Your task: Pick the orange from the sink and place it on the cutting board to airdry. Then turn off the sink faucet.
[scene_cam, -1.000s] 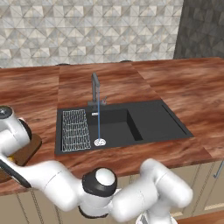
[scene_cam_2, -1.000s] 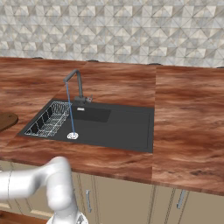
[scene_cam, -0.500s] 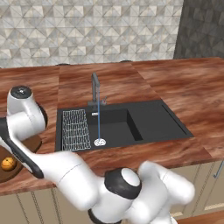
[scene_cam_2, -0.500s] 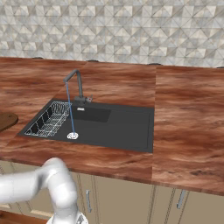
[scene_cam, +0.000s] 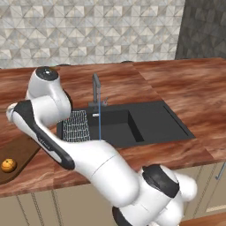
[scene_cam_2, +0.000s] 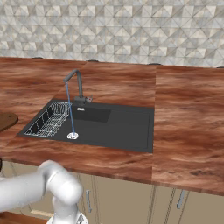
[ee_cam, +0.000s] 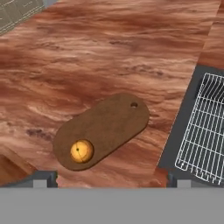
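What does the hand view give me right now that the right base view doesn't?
Hand view: the orange lying on the cutting board, near the end away from its hanging hole, with nothing gripping it; the pincer stands open, well above the board.
Right base view: the sink faucet with a thin stream of water running down to the drain, and the whole black sink.
Both: the white wire rack at one end of the sink, and the reddish wood-grain countertop.

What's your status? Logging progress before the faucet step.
Gripper open, holding nothing. Orange resting on cutting board. Sink faucet running into sink. Nothing blocking it.
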### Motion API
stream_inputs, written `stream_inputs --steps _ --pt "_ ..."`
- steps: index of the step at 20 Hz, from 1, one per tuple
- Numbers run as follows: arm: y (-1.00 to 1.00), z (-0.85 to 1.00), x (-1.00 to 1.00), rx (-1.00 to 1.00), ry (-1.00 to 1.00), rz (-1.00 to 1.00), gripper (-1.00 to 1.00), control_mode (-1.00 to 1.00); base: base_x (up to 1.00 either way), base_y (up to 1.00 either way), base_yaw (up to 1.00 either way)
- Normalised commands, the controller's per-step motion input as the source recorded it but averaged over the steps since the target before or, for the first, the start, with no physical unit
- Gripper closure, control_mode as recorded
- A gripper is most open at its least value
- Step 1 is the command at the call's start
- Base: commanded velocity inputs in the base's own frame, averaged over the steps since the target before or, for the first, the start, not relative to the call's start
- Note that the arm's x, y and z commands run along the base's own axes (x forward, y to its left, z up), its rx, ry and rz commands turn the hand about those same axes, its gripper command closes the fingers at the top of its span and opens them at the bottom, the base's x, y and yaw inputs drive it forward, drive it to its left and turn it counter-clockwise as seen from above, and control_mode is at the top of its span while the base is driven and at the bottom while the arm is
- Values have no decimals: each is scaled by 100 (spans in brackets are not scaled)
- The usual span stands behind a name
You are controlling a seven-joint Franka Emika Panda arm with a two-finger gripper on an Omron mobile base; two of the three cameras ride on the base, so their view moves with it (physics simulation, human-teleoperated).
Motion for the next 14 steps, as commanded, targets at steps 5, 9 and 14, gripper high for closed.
stream_inputs --steps 5,9,14 --pt "-80 26 -55 -7 -22 1 -100 -100 0 0 0" --pt "-98 25 -56 -2 -15 1 -100 -100 0 0 0" --pt "-98 31 -60 0 -9 1 -100 -100 0 0 0"
